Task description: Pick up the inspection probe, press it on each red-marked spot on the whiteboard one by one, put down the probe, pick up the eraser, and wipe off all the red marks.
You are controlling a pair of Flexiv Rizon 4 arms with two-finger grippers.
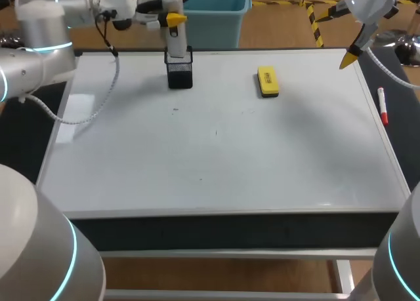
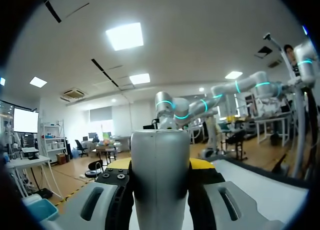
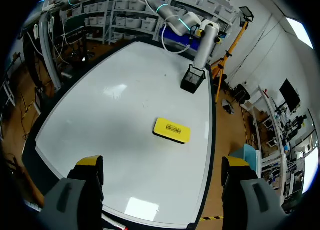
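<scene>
One smooth cylindrical probe (image 1: pixel 175 42) stands in black mesh holder (image 1: pixel 180 75).

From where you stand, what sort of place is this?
Probably a robot test bench: my left arm and right arm flank a whiteboard laid flat as a tabletop, with an eraser and a probe in a mesh cup.

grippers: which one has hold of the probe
The left gripper: it is shut on the probe standing in the black holder. The right gripper is open and empty.
</scene>
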